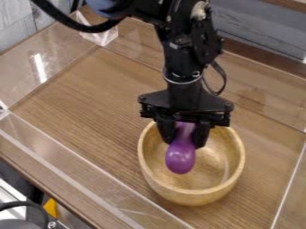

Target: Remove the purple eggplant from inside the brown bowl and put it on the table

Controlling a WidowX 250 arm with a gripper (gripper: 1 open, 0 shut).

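Note:
The purple eggplant (181, 156) hangs bulb-down over the inside of the brown bowl (227, 186), lifted off its bottom. My gripper (185, 134) is shut on the eggplant's upper end, with its black fingers on both sides of it. The black arm comes down from the top of the view straight above the bowl. The bowl stands on the table (96, 98) near the front right. The eggplant's stem tip is hidden between the fingers.
Clear acrylic walls (72, 170) run along the table's front and left edges, close to the bowl's front side. A wide stretch of bare wood lies to the left of and behind the bowl.

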